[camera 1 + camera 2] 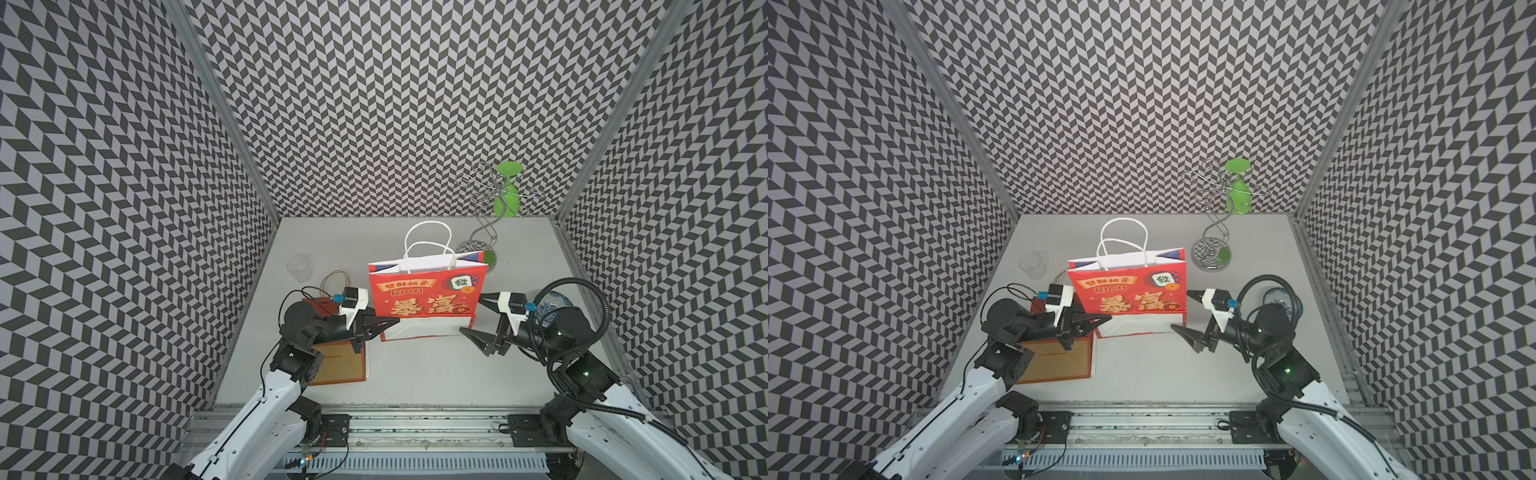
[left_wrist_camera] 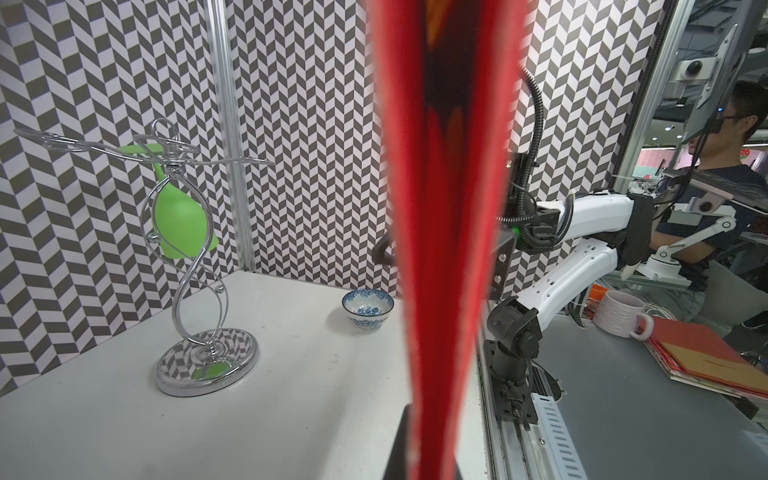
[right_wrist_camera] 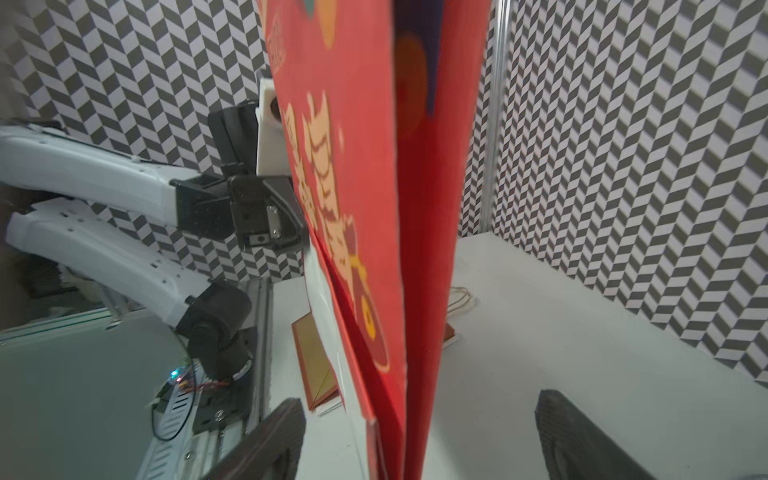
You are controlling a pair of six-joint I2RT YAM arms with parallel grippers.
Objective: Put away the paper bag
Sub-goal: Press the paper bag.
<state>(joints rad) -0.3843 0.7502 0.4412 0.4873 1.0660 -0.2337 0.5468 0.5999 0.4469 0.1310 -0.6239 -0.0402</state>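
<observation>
On the white table we see a clear plastic cup standing upright at about ten o'clock from the table's middle. At one o'clock, near the chevron-patterned back wall, a chrome wire glass rack stands on a round mirrored base. A green plastic goblet hangs upside down from one of its arms, foot uppermost. At three o'clock sits an upright blue-and-white patterned bowl. Beyond the table's frame, in the left wrist view, we see a white ribbed mug just beside a flat red stack.
</observation>
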